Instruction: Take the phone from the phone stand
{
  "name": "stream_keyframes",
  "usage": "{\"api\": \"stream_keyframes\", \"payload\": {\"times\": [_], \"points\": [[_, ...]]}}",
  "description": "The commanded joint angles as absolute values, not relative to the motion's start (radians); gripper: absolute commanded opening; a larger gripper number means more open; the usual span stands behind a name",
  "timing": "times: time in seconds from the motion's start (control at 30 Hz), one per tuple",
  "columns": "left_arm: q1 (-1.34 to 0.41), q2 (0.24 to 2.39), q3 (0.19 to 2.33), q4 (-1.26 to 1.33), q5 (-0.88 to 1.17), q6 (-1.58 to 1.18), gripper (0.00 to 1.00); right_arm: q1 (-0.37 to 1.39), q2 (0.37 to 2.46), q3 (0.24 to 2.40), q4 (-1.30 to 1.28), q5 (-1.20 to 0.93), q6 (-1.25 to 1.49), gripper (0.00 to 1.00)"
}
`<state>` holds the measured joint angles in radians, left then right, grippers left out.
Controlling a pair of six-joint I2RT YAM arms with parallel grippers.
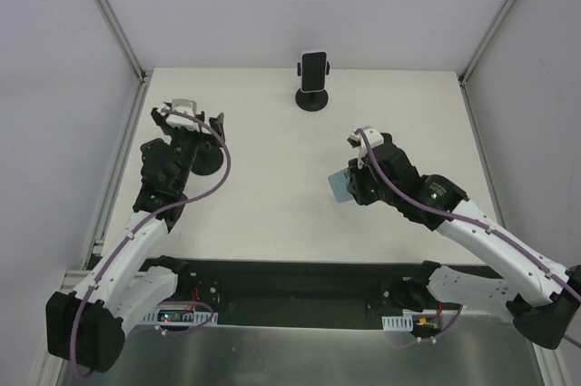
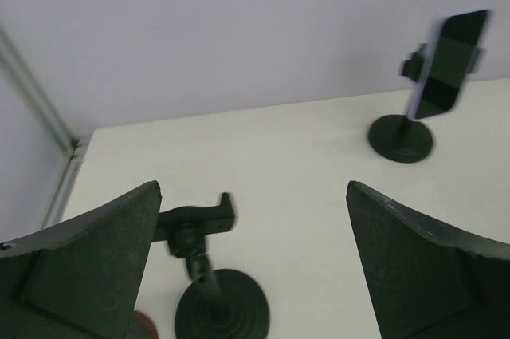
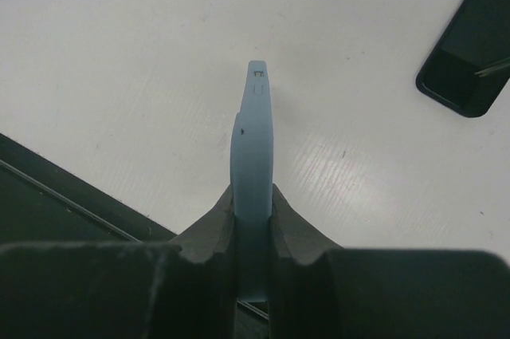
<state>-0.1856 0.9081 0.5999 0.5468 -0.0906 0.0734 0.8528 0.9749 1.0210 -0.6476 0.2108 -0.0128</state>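
Note:
A light blue phone (image 1: 339, 188) hangs tilted over the table, and my right gripper (image 1: 350, 181) is shut on its upper end. In the right wrist view the phone (image 3: 253, 116) sticks out between the two fingers of the gripper (image 3: 253, 195). An empty black phone stand (image 2: 213, 291) stands on the table's left side, its clamp (image 2: 196, 219) holding nothing. My left gripper (image 2: 253, 195) is wide open above it, touching nothing. From above, that gripper (image 1: 191, 121) covers most of the empty stand (image 1: 210, 164).
A second black stand (image 1: 312, 99) at the back centre holds a dark phone (image 1: 314, 66), also in the left wrist view as phone (image 2: 448, 64) on stand (image 2: 401, 138). A black phone (image 3: 466, 48) lies flat near the right gripper. Metal frame posts (image 1: 109, 18) flank the table.

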Motion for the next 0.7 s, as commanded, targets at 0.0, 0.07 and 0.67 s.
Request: {"api": "stream_keyframes", "payload": {"times": [0.0,0.07,0.67], "points": [[-0.374,0.813,0.601,0.541,-0.087,0.277,0.99,0.810,1.008,1.084,-0.591,0.146,0.061,0.01],[-0.473,0.802,0.592,0.541,-0.063,0.311,0.99,0.795,1.029,1.092,-0.589,0.120,0.089,0.01],[-1.117,1.135,0.610,0.523,-0.239,0.480,0.99,0.673,1.141,1.115,-0.437,-0.118,0.366,0.01]]}}
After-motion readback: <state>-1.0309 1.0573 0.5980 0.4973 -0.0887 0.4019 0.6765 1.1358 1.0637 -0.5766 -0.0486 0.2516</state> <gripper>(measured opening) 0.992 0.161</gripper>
